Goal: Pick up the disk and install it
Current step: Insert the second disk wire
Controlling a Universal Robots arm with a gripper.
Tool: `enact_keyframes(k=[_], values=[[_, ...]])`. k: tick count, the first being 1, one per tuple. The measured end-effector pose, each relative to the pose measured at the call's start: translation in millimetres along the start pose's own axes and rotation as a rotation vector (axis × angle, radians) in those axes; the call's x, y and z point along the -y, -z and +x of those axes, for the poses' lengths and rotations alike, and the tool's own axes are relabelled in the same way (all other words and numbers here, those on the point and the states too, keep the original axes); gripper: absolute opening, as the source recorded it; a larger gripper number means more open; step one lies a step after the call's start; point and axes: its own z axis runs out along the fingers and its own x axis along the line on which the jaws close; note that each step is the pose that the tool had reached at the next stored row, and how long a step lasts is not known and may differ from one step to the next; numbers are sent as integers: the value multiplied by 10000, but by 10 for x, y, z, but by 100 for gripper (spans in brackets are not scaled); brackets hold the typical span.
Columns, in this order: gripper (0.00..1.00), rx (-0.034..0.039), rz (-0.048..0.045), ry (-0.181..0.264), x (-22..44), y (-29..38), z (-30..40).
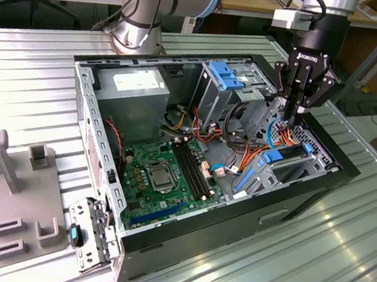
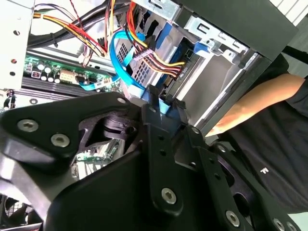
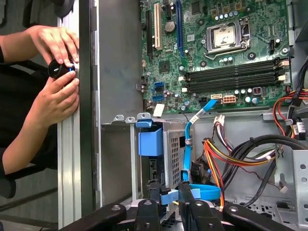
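My gripper (image 1: 293,117) hangs inside the open computer case (image 1: 235,207), at the end toward the exterior view's right, pointing down. Its two fingers (image 3: 153,195) stand close together, clamped on a blue plastic tab that I take to be part of the bracket of the disk (image 3: 171,163). The disk sits directly beneath the gripper, in the drive bay (image 1: 301,164) among the orange and yellow cables (image 3: 216,159), its long axis seemingly along the case wall. Beyond it lies the motherboard (image 1: 164,172). A person's hands (image 3: 57,72) work at the tabletop (image 1: 311,264) rail just outside the case.
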Motion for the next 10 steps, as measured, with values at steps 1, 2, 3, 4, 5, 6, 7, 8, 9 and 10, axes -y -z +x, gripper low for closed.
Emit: enact_keyframes(k=[1,2,3,4,5,6,7,8,9,10], values=[[29,0,1,0,5,-1,-1],[22,0,2,-1,9,-2,-1],[16,-1,2,-1,14,-2,-2],[16,-2,2,-2,15,-2,-2],[16,-2,1,-2,15,-2,-2],[16,-2,2,-2,16,-2,-1],[16,-2,2,-1,17,-4,2],[16,-2,1,-2,17,-6,6],[16,-1,2,-2,18,-9,12],[16,-2,2,-1,18,-13,22]])
